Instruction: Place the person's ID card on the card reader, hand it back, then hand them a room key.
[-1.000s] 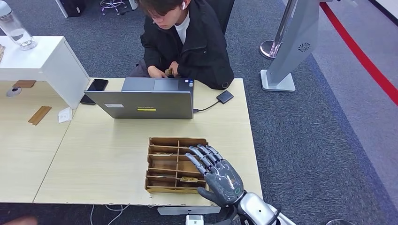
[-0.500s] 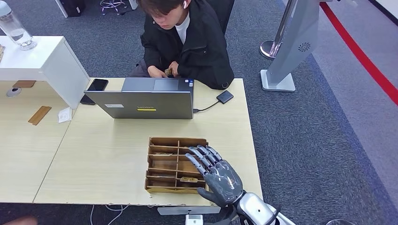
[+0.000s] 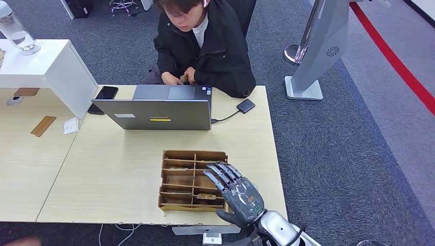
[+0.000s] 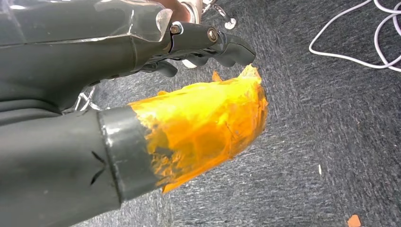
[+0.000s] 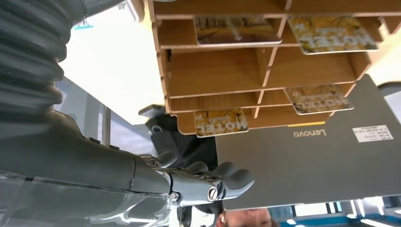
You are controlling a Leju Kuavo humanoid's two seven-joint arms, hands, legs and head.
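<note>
Since the earlier frames, we note the right hand has eased slightly lower and nearer over the wooden tray, and the person has raised the head a little; nothing else has shifted.

Left to right: a clear water bottle stands on the white shelf; a dark phone lies just beside the grey laptop, a matt metal slab with its lid toward us. A small black box is cabled to the laptop; we judge it to be the card reader but cannot confirm. The person sits behind the counter, hands together holding something small, too small to identify.

The tray is thin brown board, slotted into compartments, with printed glossy room keys standing upright in several. The right hand hovers over its right side, fingers extended and apart, grasping nothing.

The left hand hangs over grey carpet; its thumb wears crinkled orange tape, fingers extended, nothing visibly held.

Risks, in our judgement: flat, slick cards against rigid partitions leave little purchase; fingers may jam on a divider, push the light tray along the smooth laminate counter, or lift two cards.
</note>
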